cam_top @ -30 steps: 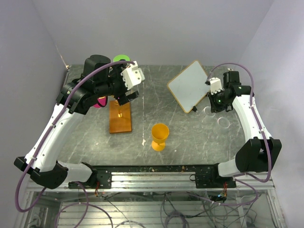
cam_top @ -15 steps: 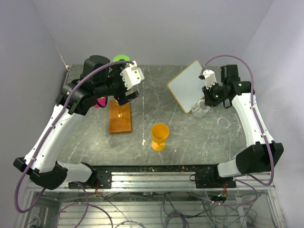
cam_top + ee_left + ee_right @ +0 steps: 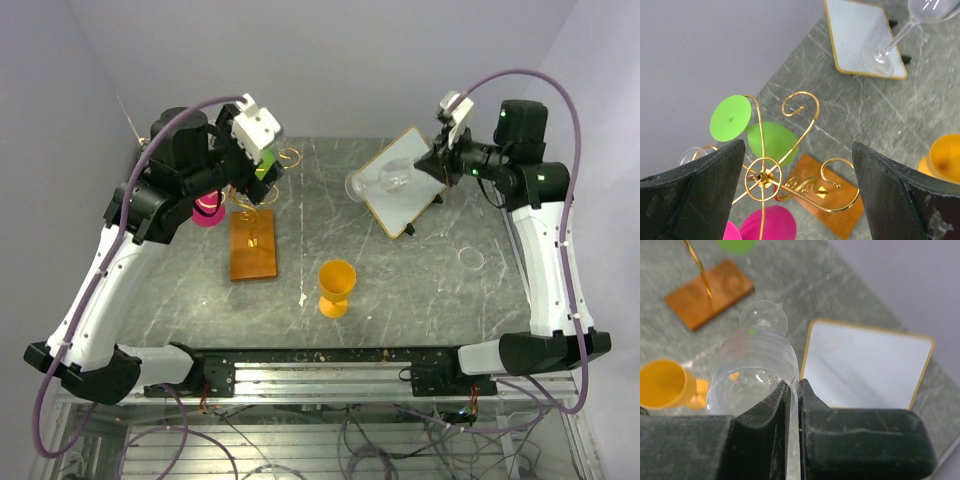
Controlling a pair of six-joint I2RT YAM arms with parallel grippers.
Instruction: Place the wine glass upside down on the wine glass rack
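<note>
**Clear wine glass held on its side, rack under an open left end effector**

At the upper left of the top view, the left end effector (image 3: 799, 146) hangs above the wine glass rack (image 3: 762, 176). Its two fingers stand wide apart, one at each side of the gold wire hub, and they touch nothing. The curled gold arms of the rack rise from an orange wooden base (image 3: 253, 248), which lies flat on the bench (image 3: 400, 300). A green glass (image 3: 771, 142) hangs on the rack upside down, with its foot disc on top. A pink glass (image 3: 208, 212) shows just to the left of the base.

Lower, near the centre of the top view, an orange goblet (image 3: 337, 287) stands upright on the bench, apart from the wooden base.

To the right of centre, the wine glass (image 3: 755, 357) is in the air, not on the rack and well apart from it. It lies almost horizontal above a white board with a gold frame (image 3: 412, 210). Its foot points to the left of the frame, toward the rack, and its bowl points to the right.

At the upper right, the right end effector (image 3: 794, 387) is clamped on the rim of the bowl. In the right wrist view its two fingers are pressed close together, with the glass wall between them.
</note>
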